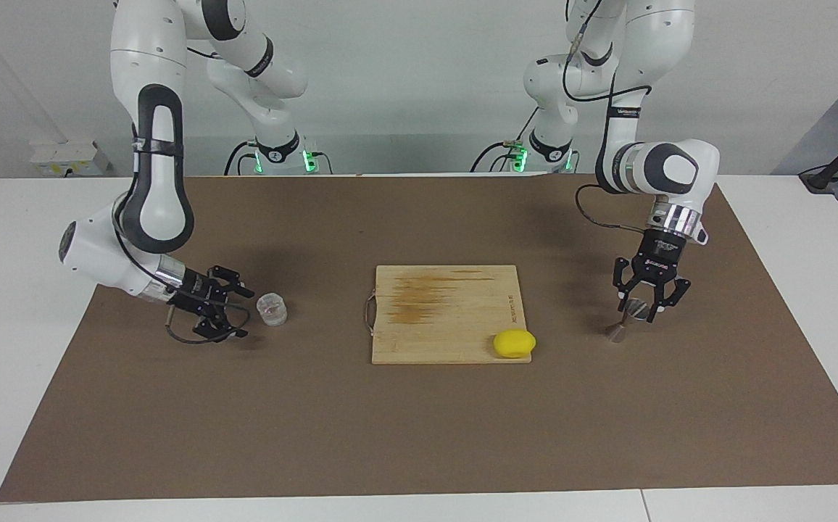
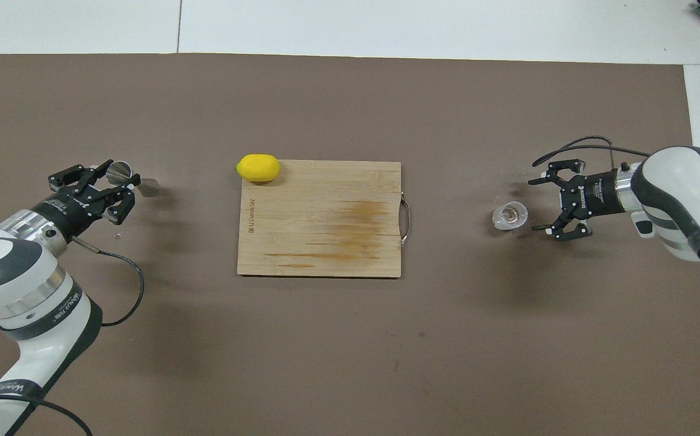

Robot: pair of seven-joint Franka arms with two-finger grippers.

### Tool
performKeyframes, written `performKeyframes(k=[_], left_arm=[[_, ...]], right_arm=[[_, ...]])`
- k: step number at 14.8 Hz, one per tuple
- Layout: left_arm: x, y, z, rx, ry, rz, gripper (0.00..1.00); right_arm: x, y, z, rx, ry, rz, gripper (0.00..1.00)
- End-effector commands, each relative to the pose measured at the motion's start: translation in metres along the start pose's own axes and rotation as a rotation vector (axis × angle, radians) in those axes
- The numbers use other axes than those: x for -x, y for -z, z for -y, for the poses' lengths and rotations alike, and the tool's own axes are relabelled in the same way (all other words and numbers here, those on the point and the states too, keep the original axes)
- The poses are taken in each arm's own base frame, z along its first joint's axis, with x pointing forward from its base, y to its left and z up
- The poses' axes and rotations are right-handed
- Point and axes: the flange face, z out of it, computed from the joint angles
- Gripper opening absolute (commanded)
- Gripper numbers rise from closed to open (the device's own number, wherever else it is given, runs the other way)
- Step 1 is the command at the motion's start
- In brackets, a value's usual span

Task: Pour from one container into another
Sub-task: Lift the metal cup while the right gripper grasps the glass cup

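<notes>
The clear ribbed glass cup (image 1: 272, 307) (image 2: 510, 215) stands on the brown mat toward the right arm's end. My right gripper (image 1: 245, 313) (image 2: 536, 204) lies low beside it, open, its fingertips just short of the cup and nothing between them. Toward the left arm's end, the silver hourglass jigger (image 1: 617, 330) (image 2: 147, 187) is upright. My left gripper (image 1: 636, 309) (image 2: 122, 180) reaches down over it and is closing on its upper cone. Whether the jigger's lower cone touches the mat I cannot tell.
A wooden cutting board (image 1: 448, 290) (image 2: 326, 242) lies in the middle of the mat (image 1: 419, 435). A yellow lemon (image 1: 514, 343) (image 2: 258, 168) rests on the board's corner farthest from the robots, toward the left arm's end.
</notes>
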Motion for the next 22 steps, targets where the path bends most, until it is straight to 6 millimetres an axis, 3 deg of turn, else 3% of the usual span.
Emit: performKeyframes(k=[1,6,7,9,12,15,17,22], left_arm=[[0.002,0.000,0.004,0.015,0.023,-0.003,0.00],[0.031,-0.002,0.010,-0.010,-0.028,0.044,0.00],[0.040,-0.004,0.021,-0.029,-0.051,0.052,0.00],[0.071,-0.003,0.034,-0.057,-0.159,0.072,0.00],[0.111,-0.007,0.039,-0.165,-0.254,0.160,0.00],[0.142,-0.011,0.049,-0.250,-0.240,0.226,0.00],[0.167,-0.021,0.081,-0.323,-0.280,0.264,0.00],[0.190,-0.046,0.180,-0.438,-0.397,0.244,0.00]], right_arm=[[-0.013,-0.006,-0.017,-0.022,0.031,0.056,1.00],[-0.018,-0.018,-0.024,-0.034,0.031,0.098,1.00],[-0.019,-0.019,-0.024,-0.040,0.036,0.098,1.00],[-0.024,-0.023,-0.024,-0.050,0.020,0.117,1.00],[-0.020,-0.027,-0.023,-0.051,0.021,0.124,1.00],[-0.021,-0.031,-0.028,-0.046,0.014,0.124,1.00],[-0.019,-0.032,-0.028,-0.042,0.010,0.126,1.00],[-0.007,-0.037,-0.026,-0.030,-0.007,0.125,1.00]])
